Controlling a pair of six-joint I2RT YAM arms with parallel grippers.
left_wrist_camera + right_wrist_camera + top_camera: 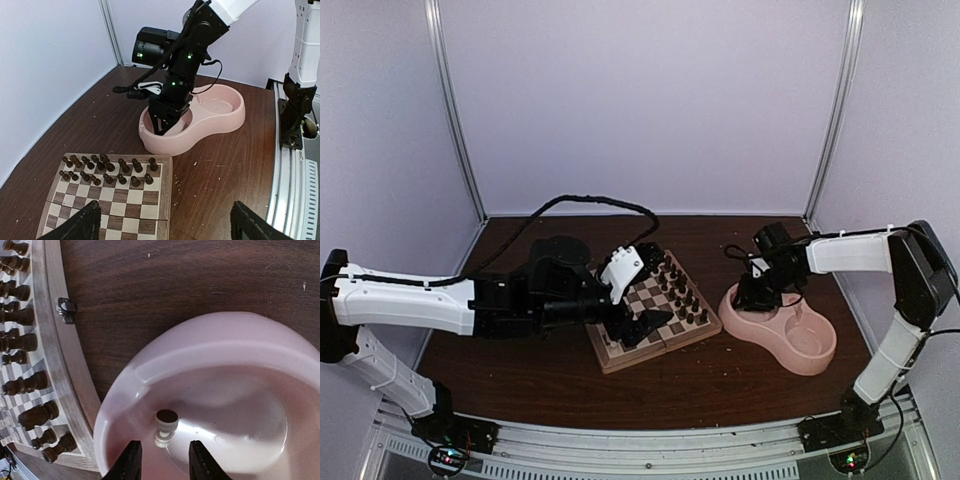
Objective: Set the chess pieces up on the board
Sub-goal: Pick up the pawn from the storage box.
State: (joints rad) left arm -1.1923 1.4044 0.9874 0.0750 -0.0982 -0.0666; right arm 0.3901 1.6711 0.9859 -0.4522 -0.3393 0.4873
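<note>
The wooden chessboard [620, 352] lies mid-table, with dark pieces [682, 290] in two rows along its far right side. My left gripper [645, 325] hovers over the board's near part, open and empty; its left finger overlaps the board [120, 200] in the left wrist view [167, 227], its right one the bare table. My right gripper [757, 297] reaches down into the left well of the pink double bowl [790, 350]. It is open [162, 462], its fingertips on either side of one cream-white chess piece [164, 432], just short of it. The piece lies on the bowl floor with its dark base towards the camera.
The bowl [210, 131] stands right of the board, close to its corner. Dark pieces [107, 170] fill the board's far rows. The board's metal latch [66, 310] faces the bowl [225, 335]. A black cable [590, 200] arcs behind the left arm. Walls close in on three sides.
</note>
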